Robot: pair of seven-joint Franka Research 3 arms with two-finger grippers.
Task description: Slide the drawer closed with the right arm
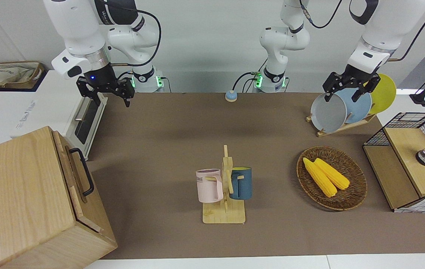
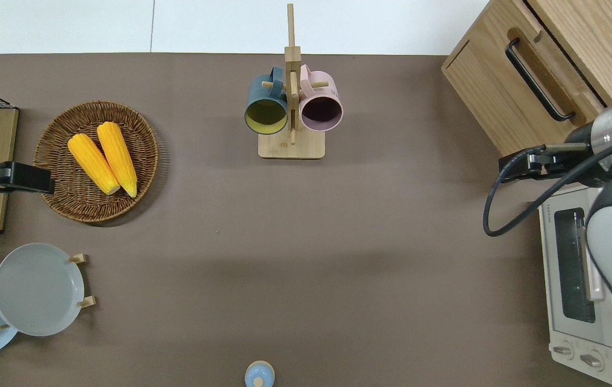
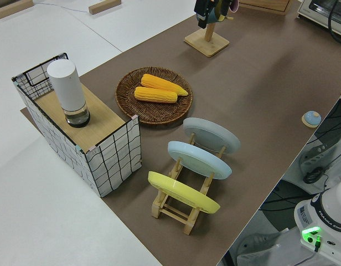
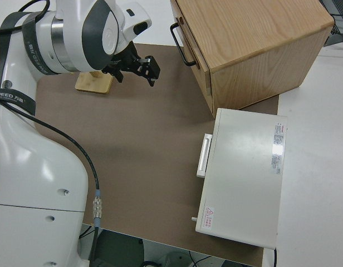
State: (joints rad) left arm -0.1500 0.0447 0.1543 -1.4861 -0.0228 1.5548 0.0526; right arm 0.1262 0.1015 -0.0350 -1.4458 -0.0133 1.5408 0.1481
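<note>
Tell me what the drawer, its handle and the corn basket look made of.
Drawer: light wood, visible grain, unpainted matte finish. Its loop handle: probably black-coated metal, thin and smooth. Basket: woven brown wicker or rattan, judging by its ribbed weave.

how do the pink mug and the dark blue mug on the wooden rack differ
The pink mug hangs on the rack's side toward the right arm's end of the table; the dark blue mug hangs toward the left arm's end. The pink mug is dark inside, the blue one yellow-green inside. Both hang by their handles on the wooden rack.
</note>
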